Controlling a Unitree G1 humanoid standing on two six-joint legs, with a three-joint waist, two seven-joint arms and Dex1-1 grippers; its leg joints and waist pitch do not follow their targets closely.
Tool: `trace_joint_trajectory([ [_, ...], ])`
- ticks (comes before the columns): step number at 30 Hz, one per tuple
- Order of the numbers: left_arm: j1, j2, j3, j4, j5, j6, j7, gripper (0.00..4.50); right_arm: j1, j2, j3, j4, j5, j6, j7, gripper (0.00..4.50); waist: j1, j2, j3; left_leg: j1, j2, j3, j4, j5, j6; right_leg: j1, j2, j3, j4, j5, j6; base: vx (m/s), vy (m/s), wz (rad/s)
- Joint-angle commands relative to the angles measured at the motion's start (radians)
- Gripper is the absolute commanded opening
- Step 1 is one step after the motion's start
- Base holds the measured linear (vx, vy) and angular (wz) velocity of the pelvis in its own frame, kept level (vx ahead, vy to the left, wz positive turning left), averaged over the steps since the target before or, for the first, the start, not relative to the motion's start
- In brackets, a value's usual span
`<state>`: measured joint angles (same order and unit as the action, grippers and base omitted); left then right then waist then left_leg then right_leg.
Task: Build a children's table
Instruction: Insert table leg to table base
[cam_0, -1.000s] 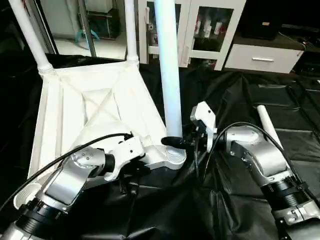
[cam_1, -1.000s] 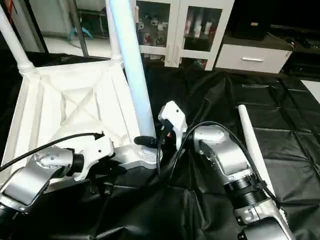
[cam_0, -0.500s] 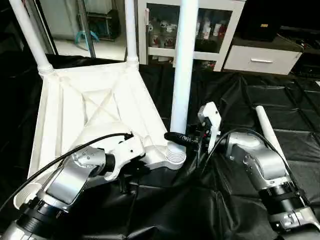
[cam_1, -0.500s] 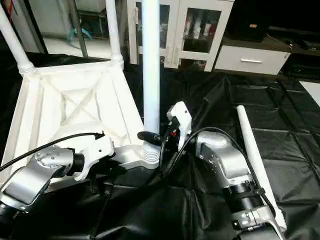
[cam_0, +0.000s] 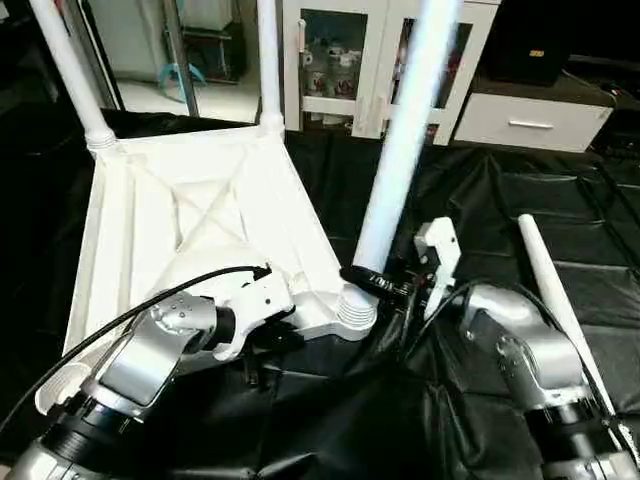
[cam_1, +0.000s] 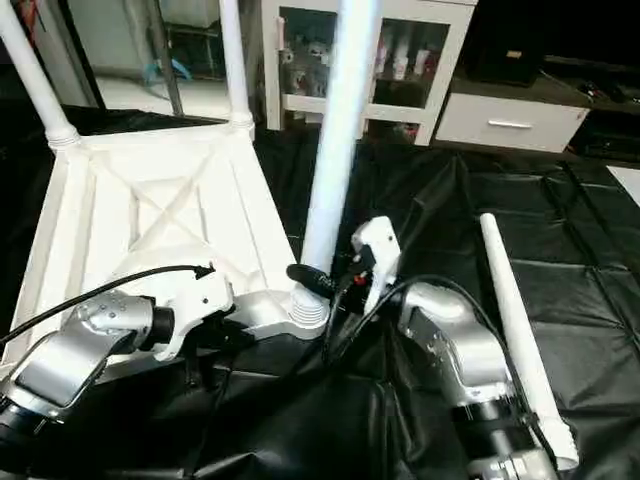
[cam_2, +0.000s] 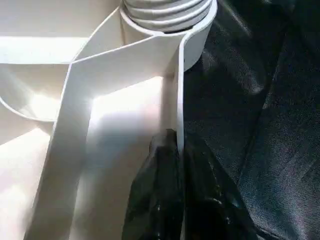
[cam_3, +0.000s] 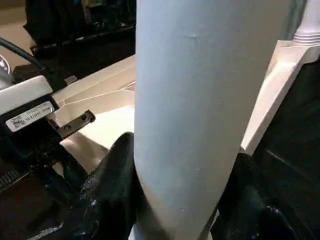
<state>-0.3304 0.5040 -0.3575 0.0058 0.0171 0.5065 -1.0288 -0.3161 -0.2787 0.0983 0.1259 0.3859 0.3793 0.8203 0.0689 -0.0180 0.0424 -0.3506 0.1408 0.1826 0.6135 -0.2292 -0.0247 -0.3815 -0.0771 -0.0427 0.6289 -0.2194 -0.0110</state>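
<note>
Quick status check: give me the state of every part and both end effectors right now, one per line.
Tabletop: upside down on the black sheet, ribs up.
Two far legs: standing in their corner sockets.
Third leg: foot at the near corner socket, leaning right.
Fourth leg: lying loose on the sheet.
Left end effector: shut on the tabletop's rim.
Right end effector: shut on the third leg.

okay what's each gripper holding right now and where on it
The right gripper clamps the leaning leg near its lower end, just above the corner socket. The left gripper pinches the tabletop's edge wall.
</note>
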Motion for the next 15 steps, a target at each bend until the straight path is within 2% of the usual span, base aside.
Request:
trace_joint_trajectory([
  [1, -0.016, -0.016, 0.005, 0.010, -0.025, -0.022, 0.012, 0.00, 0.051, -0.014, -0.022, 0.034, -0.045, 0.007, -0.045, 1.84, -0.002, 0.005, -0.047, 0.007, 0.089, -0.036, -0.087, -0.111, 0.020, 0.037, -0.082, 0.052, -0.068, -0.049, -0.260, 0.000, 0.000, 0.00],
  [9, -0.024, -0.022, 0.012, 0.025, -0.020, -0.022, 0.025, 0.00, 0.111, -0.020, 0.014, -0.023, -0.061, -0.030, -0.049, 1.84, -0.001, 0.005, -0.043, 0.008, 0.090, -0.038, -0.093, -0.161, 0.006, 0.032, -0.083, 0.054, -0.078, -0.137, -0.231, 0.000, 0.000, 0.00],
  [15, -0.027, -0.023, 0.015, 0.033, -0.019, -0.024, 0.028, 0.00, 0.146, -0.023, 0.035, -0.049, -0.082, -0.053, -0.056, 1.84, 0.000, 0.005, -0.042, 0.005, 0.090, -0.038, -0.095, -0.158, 0.008, 0.032, -0.084, 0.055, -0.079, -0.132, -0.221, 0.000, 0.000, 0.00],
])
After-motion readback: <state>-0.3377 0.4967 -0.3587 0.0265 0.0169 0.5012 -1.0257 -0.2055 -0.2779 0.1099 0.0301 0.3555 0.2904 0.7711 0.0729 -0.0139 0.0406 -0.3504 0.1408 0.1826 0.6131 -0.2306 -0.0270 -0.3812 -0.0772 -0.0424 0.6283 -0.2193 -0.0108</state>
